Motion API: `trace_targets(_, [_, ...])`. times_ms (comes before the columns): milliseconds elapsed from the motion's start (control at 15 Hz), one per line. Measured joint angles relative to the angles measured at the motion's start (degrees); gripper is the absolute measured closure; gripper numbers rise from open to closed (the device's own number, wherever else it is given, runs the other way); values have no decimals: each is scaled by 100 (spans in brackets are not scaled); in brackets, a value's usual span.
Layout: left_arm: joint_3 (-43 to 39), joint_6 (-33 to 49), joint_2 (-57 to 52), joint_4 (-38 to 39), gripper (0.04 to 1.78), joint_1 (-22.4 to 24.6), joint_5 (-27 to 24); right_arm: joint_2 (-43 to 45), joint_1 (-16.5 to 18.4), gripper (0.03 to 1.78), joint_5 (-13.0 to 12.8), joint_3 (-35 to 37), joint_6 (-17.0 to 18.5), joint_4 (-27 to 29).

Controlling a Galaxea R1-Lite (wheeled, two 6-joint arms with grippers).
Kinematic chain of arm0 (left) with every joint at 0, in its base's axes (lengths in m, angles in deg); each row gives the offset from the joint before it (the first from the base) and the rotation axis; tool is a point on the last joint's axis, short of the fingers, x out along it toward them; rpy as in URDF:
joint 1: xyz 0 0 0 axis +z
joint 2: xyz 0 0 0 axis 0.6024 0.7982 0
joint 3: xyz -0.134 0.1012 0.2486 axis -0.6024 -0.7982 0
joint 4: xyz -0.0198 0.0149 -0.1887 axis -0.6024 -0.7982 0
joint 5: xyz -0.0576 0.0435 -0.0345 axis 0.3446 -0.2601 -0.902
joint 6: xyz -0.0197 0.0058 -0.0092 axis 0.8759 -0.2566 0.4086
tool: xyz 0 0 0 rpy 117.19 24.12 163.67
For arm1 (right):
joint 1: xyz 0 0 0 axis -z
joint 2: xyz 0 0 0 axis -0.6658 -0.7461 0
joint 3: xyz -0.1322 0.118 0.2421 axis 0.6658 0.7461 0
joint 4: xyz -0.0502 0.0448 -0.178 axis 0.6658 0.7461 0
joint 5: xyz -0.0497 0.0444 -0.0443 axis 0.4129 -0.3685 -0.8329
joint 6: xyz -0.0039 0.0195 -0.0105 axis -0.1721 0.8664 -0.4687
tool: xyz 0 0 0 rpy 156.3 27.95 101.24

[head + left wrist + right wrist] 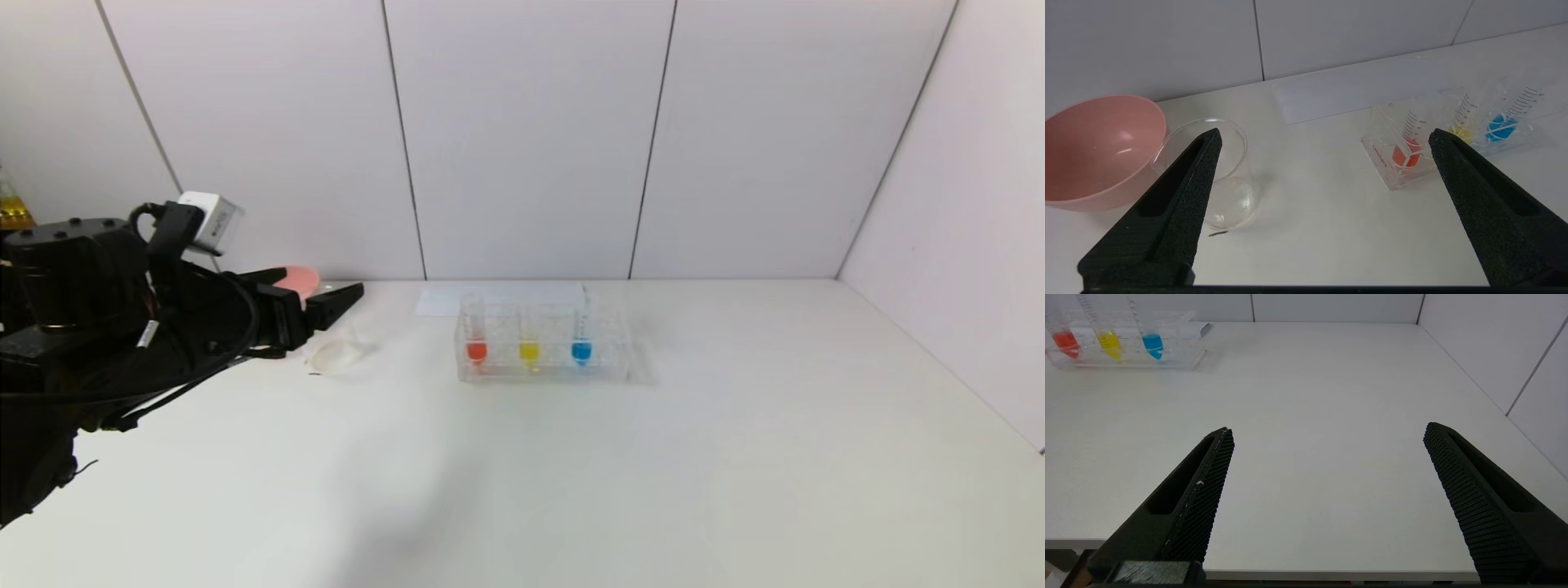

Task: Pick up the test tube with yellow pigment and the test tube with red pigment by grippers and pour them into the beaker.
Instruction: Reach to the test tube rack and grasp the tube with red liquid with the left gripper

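The test tube with red pigment [476, 346], the test tube with yellow pigment [529, 349] and a blue tube [581, 349] stand upright in a clear rack [604, 363] at mid-table. The beaker [335, 355], clear and empty, stands to the rack's left. My left gripper [318, 294] is open and empty, hovering over the beaker. In the left wrist view the left gripper [1326, 134] frames part of the beaker [1229, 192] and the red tube [1406, 149]. My right gripper [1327, 428] is open and empty, low above the table's near edge, out of the head view.
A pink bowl [1094, 151] stands just behind the beaker, touching or nearly so. A white sheet [441, 300] lies behind the rack. White walls close the back and right. The rack shows far off in the right wrist view [1180, 361].
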Motion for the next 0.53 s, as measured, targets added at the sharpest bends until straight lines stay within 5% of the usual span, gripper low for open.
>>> trace_targets(533, [226,129,1234,1048,5,-869,444,0,-2,11,-1,0,0,0])
